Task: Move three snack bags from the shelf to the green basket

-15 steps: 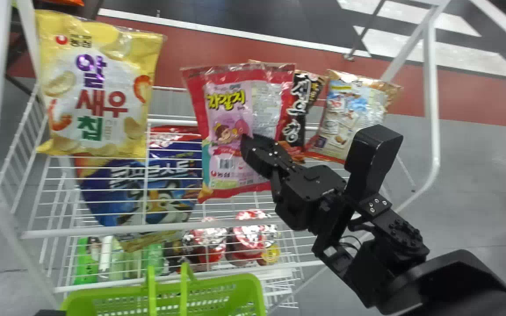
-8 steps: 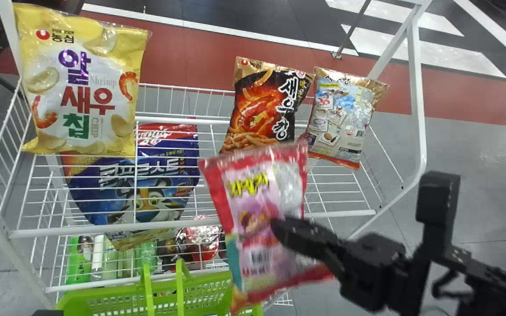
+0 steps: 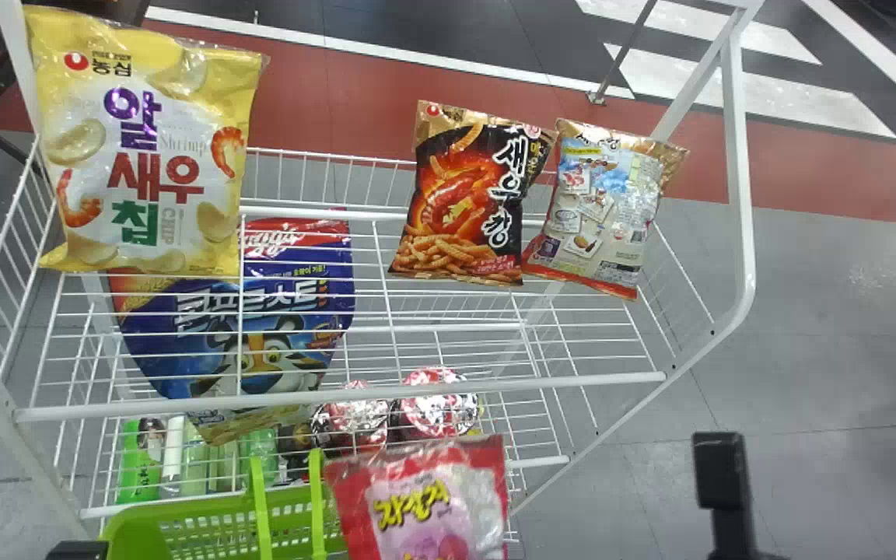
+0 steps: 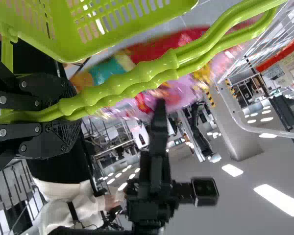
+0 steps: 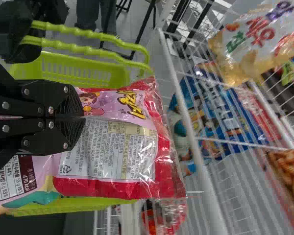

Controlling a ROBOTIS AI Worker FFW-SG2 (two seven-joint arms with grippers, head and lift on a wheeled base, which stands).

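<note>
- Right gripper [image 5: 83,118]: fingers clamped on pink snack bag [image 3: 423,509], near green basket's [image 3: 135,530] right end.
- Left gripper [image 4: 78,114]: fingers closed around basket handles [image 4: 116,84].
- Yellow bag [image 3: 145,148]: shelf's [image 3: 261,400] left edge.

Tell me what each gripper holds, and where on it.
The right gripper pinches the pink-and-red snack bag near its middle, beside the pale text panel. The left gripper clamps the green basket by both handles.

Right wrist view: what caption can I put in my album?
Jaws shut on a pink snack bag, the green basket behind it!
</note>
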